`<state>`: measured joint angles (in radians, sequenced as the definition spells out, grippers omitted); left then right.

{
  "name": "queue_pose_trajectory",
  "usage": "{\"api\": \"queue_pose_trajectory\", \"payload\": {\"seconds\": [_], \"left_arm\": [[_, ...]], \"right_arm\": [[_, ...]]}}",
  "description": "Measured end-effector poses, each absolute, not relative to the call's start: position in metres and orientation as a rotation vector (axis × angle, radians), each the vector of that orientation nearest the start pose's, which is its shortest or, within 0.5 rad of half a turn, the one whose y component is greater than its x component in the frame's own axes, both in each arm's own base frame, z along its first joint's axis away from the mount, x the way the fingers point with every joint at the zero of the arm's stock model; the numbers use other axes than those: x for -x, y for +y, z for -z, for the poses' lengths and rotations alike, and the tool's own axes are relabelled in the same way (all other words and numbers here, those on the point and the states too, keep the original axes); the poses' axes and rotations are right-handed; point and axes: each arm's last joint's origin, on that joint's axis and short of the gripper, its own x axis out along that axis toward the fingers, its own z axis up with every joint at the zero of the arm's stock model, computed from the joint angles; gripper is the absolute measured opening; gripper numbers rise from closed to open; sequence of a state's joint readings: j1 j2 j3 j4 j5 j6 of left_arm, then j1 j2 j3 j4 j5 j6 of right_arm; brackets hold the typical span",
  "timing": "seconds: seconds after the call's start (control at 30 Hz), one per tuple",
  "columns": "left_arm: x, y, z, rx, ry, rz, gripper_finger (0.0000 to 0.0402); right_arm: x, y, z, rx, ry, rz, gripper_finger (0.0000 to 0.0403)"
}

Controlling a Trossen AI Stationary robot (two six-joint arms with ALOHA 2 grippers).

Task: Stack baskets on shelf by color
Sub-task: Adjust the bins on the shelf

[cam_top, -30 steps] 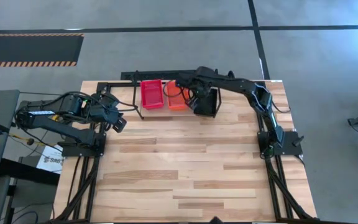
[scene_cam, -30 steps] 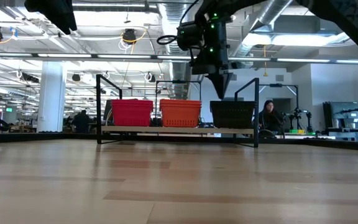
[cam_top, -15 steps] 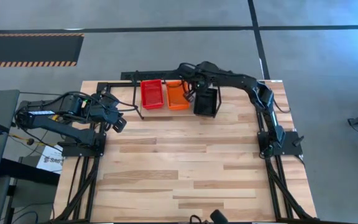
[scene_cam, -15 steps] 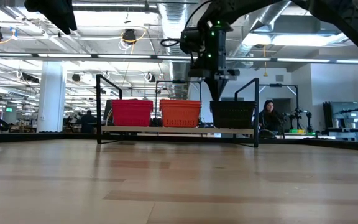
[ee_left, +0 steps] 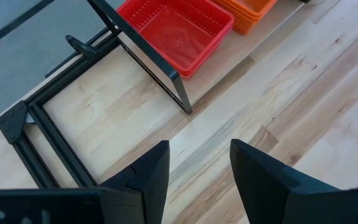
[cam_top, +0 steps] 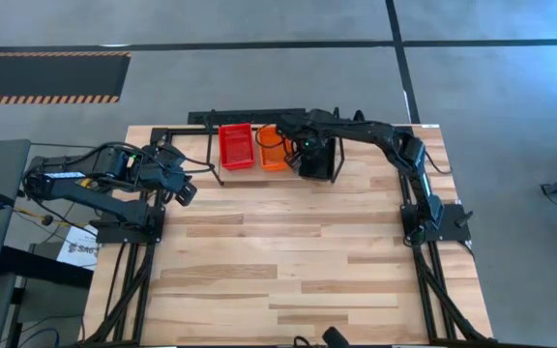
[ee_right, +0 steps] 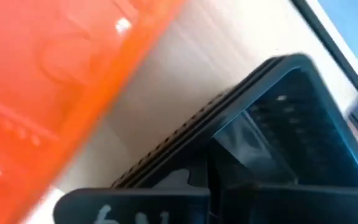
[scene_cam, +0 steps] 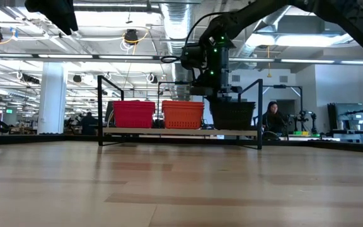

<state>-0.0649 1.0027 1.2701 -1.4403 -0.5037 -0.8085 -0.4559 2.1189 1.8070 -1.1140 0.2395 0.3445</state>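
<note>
Three basket stacks stand side by side on the shelf (scene_cam: 181, 132) at the table's far edge: red (cam_top: 237, 145), orange (cam_top: 276, 147) and black (cam_top: 319, 159). In the low view they show as red (scene_cam: 133, 114), orange (scene_cam: 183, 115) and black (scene_cam: 235, 116), each resting by its bottom on the board. My right gripper (cam_top: 305, 147) reaches down at the black stack's side nearest the orange stack and is shut there. My left gripper (cam_top: 184, 188) waits open above the table's left side, touching nothing; its wrist view shows the red baskets (ee_left: 179, 31). My right gripper (ee_right: 207, 177) comes from above, pointing down, onto the black stack's wall (ee_right: 185, 158) that faces the orange baskets (ee_right: 61, 81). The fingers seem to pinch that rim, one inside and one outside. The stack stays standing on the shelf board (ee_right: 185, 81).
The shelf's black rods (ee_left: 148, 62) and upright loops (scene_cam: 99, 110) frame the baskets, with a dark frame (cam_top: 177, 135) left of it. The wooden tabletop (cam_top: 288, 261) spreads toward the near edge. People and workstations (scene_cam: 273, 116) show in the room behind.
My right gripper rose a little and swung toward the far-left, over the orange stack, then came back and sank down onto the black stack's left rim. The left arm kept still.
</note>
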Motion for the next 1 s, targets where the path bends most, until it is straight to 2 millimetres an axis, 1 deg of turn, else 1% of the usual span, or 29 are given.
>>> {"api": "queue_pose_trajectory", "payload": {"seconds": [0.23,0.43,0.6,0.77,0.87,1.0], "left_arm": [[-0.135,0.005,-0.363,0.38,0.893,-0.802,0.0157],[-0.135,0.005,-0.363,0.38,0.893,-0.801,0.0157],[-0.135,0.005,-0.363,0.381,0.893,-0.801,0.0157],[-0.135,0.005,-0.363,0.381,0.893,-0.801,0.0157],[-0.135,0.005,-0.363,0.381,0.893,-0.801,0.0157],[-0.135,0.005,-0.363,0.384,0.892,-0.802,0.0157]], "right_arm": [[-0.377,-0.209,-0.22,-0.436,1.262,0.785,0.0],[-0.382,-0.212,-0.221,-0.364,1.227,0.733,0.0],[-0.385,-0.214,-0.222,-0.345,1.192,0.723,0.0],[-0.381,-0.216,-0.222,-0.332,1.215,0.753,0.0],[-0.372,-0.215,-0.23,-0.316,1.255,0.791,0.0],[-0.36,-0.207,-0.257,-0.314,1.23,0.825,0.0]]}}
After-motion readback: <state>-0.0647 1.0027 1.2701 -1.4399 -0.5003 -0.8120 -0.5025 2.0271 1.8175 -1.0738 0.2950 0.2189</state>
